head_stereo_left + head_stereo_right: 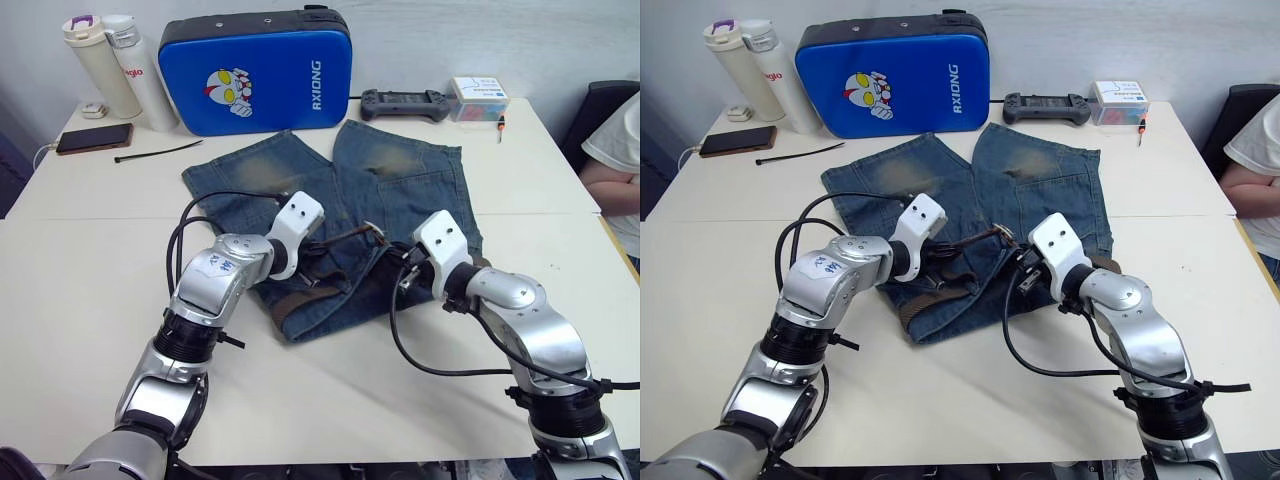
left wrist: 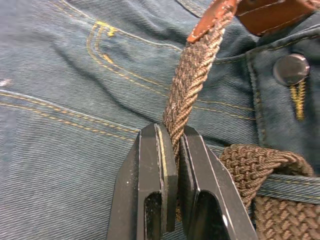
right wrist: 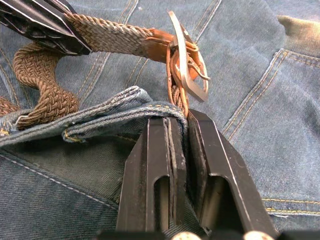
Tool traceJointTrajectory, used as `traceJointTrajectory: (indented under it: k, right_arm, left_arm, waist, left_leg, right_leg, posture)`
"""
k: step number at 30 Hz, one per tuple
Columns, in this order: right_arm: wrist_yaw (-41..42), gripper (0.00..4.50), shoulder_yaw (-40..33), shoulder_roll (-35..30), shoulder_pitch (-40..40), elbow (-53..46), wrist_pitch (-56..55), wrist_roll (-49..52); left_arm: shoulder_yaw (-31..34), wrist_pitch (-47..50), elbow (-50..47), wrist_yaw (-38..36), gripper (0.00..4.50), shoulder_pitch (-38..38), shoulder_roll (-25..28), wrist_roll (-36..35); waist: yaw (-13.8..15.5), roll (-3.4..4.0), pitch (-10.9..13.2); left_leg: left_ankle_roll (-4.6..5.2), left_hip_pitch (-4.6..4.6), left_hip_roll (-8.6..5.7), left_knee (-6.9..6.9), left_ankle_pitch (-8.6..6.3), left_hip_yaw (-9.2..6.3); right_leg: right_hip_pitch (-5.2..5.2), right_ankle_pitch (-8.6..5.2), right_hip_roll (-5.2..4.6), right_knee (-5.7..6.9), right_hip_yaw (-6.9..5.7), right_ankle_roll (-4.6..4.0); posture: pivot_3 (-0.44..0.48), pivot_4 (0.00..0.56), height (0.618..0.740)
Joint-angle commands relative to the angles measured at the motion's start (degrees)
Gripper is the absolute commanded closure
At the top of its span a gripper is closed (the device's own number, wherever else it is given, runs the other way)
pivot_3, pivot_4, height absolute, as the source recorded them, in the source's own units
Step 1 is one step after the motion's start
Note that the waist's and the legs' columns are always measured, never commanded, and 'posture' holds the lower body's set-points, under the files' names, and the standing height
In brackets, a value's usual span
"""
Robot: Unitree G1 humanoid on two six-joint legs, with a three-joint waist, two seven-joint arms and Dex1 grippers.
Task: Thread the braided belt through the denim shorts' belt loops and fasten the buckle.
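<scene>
Blue denim shorts (image 1: pixel 330 215) flat on the white bench (image 1: pixel 90 290), legs toward the blue case (image 1: pixel 255 70). Braided belt (image 2: pixel 192 75) across the waistband, partly through it. Left gripper (image 2: pixel 172 150) with jaws tight on the woven strap, just below the tan tip. Right gripper (image 3: pixel 182 130) with jaws tight on the belt's leather end beside the waistband edge, right under the silver buckle (image 3: pixel 187 57), tilted up.

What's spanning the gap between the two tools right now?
A raised stretch of the braided belt, its tan leather end at the buckle, over the denim shorts; clearest in the right wrist view.
</scene>
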Motion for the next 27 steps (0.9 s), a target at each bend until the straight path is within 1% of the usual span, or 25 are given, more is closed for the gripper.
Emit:
traceJointTrajectory:
  k: [1, 4, 9, 18, 21, 23, 27]
  right_arm:
    - [-0.1, 4.46, 1.3, 0.4, 0.0, -2.5, -0.6, 0.8]
    - [-1.3, 4.46, 0.4, 0.7, -0.5, -1.7, -0.1, 0.7]
    - [-5.0, 4.46, -3.5, 2.7, -1.7, 0.3, 4.5, 1.9]
    - [-6.3, 4.46, -5.3, 3.7, -2.4, 0.3, 10.4, 5.1]
    - [-6.1, 4.46, -6.2, 4.4, -2.7, 0.0, 12.5, 7.0]
    - [-4.6, 4.46, -6.3, 4.9, -3.0, -1.1, 14.3, 9.8]
    - [-0.9, 4.46, -3.9, 3.8, -3.3, -5.0, 15.8, 14.0]
  left_arm:
    - [-1.0, -1.1, -2.6, -0.9, 4.5, -1.2, -2.0, -1.0]
    - [-0.6, -0.8, -3.1, -0.9, 4.5, -1.2, -2.3, -1.0]
    - [0.5, -0.9, -3.7, -1.1, 4.5, -0.9, -1.1, -0.8]
    - [1.2, -0.7, -4.5, -0.4, 4.5, -0.5, -1.4, -0.9]
    - [1.4, -0.7, -4.5, 0.0, 4.5, -0.4, -1.9, -0.9]
    - [1.2, -1.0, -4.3, 0.2, 4.5, -0.3, -2.3, -0.7]
    - [0.0, -2.6, -2.6, 0.1, 4.5, -0.5, -2.7, 0.0]
  waist:
    - [0.1, 0.0, 0.0]
    - [0.0, 0.0, 0.0]
    - [0.0, 0.0, 0.0]
    - [0.0, 0.0, 0.0]
    - [0.0, 0.0, 0.0]
    - [0.0, 0.0, 0.0]
    - [-0.1, 0.0, 0.0]
  left_leg:
    - [0.0, 0.0, 0.0, 0.0, 0.0, 0.0]
    - [0.0, -0.01, 0.0, 0.0, 0.0, 0.0]
    - [-0.01, 0.0, 0.0, 0.0, 0.0, 0.0]
    - [0.0, 0.0, -0.01, 0.0, 0.0, -0.01]
    - [0.0, -0.01, -0.01, 0.0, 0.0, 0.0]
    - [-0.01, 0.0, 0.0, 0.0, 0.0, 0.0]
    - [0.0, -0.01, 0.0, -0.02, 0.0, 0.0]
  right_leg:
    - [0.0, 0.0, 0.0, 0.0, 0.0, 0.0]
    - [0.0, 0.0, 0.0, 0.0, 0.0, 0.0]
    - [0.0, 0.0, 0.0, 0.01, 0.0, 0.0]
    - [0.0, 0.0, -0.01, 0.01, 0.0, 0.0]
    - [0.0, 0.0, -0.01, 0.01, 0.0, 0.0]
    - [0.0, 0.0, 0.0, 0.01, 0.0, 0.0]
    - [0.0, 0.0, 0.0, 0.0, 0.0, 0.0]
  posture:
    - [0.0, 0.15, 0.74]
    - [0.0, 0.15, 0.74]
    - [0.0, 0.15, 0.74]
    - [0.0, 0.15, 0.74]
    - [0.0, 0.15, 0.74]
    - [0.0, 0.15, 0.74]
    - [0.0, 0.15, 0.74]
